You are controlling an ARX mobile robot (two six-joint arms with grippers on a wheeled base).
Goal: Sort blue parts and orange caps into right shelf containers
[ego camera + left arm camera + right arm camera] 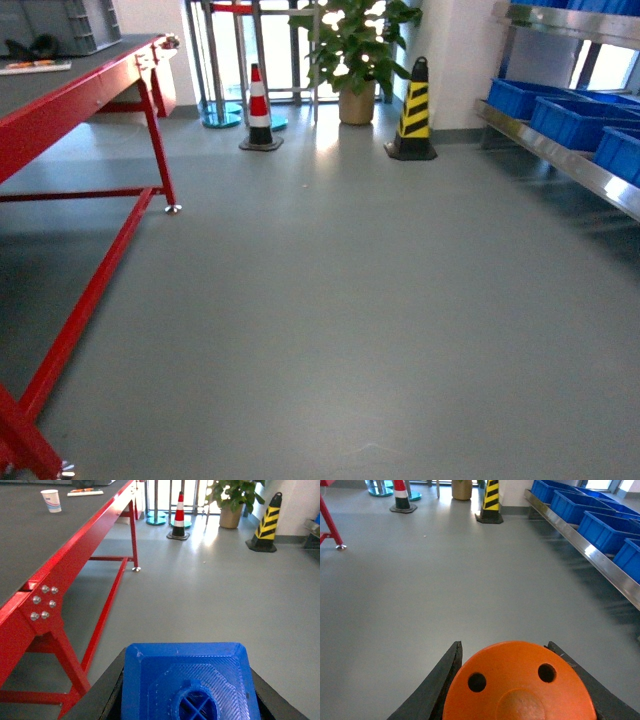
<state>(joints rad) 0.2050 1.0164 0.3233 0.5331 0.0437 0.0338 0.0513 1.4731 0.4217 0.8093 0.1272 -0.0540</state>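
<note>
Standing out on open grey floor, the robot looks to be mid-trip: both pieces picked up, neither dropped off yet, so I'd call the job roughly half done for this load.

Biggest first. The red table runs along the left. The steel shelf sits off to the right, well apart from the robot, carrying the crates; I count three on the lower tier in the head view and at least four from the right wrist, with more on the tier above, partly cut off. What's inside them can't be seen from here.

Ahead stand one plant and two cones: the yellow-black cone and the red-white cone. One paper cup rests on the table.

Smallest: one blue part clamped in the left gripper, and one orange cap clamped in the right gripper, holed top toward the camera.

Left to do: drive over and release each into a crate.
</note>
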